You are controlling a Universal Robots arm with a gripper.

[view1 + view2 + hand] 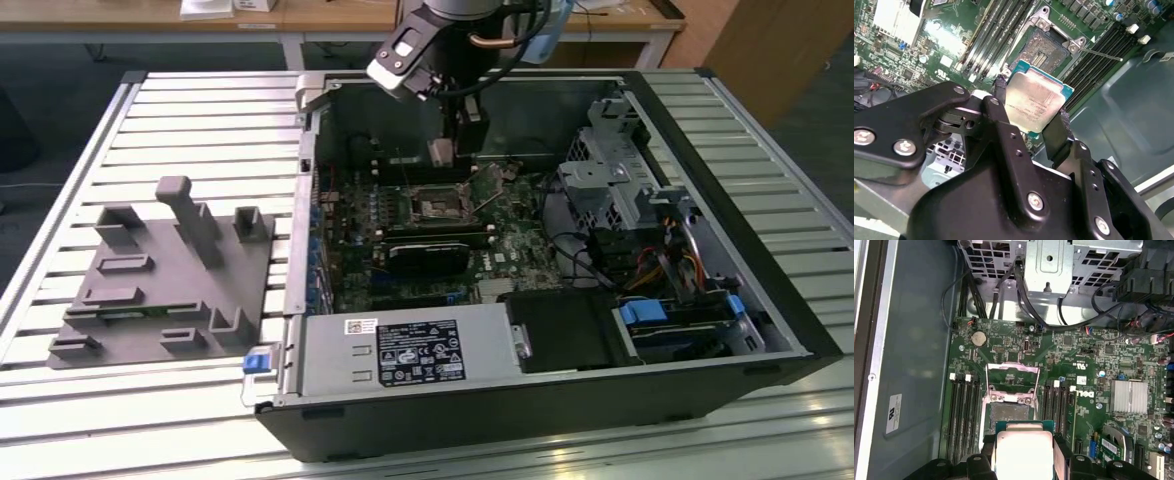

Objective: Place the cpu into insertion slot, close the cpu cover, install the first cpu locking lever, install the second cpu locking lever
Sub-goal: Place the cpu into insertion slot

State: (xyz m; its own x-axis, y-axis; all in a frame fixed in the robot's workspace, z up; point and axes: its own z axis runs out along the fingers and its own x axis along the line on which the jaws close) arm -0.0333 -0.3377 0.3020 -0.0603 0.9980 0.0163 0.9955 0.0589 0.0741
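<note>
The gripper (1033, 106) is closed down to the cpu's width. Its black fingers (1000, 95) pinch two opposite edges of the cpu (1036, 100), which hangs in the air just beside the insertion slot (1041, 50) and is not yet seated in it. The chip's pale top carries faint print too small to read. In the first wrist view the slot (1010, 415) lies bare, with the cpu cover (1011, 368) swung up open behind it. The open computer case (534, 405) holds the green motherboard (1004, 340), a long black card (427, 250) and a power supply box (400, 352) with a dark printed label. A white sticker (894, 412) sits on the case wall. At the exterior view's left, a grey fixture (160, 280) stands on the slatted table (200, 110).
</note>
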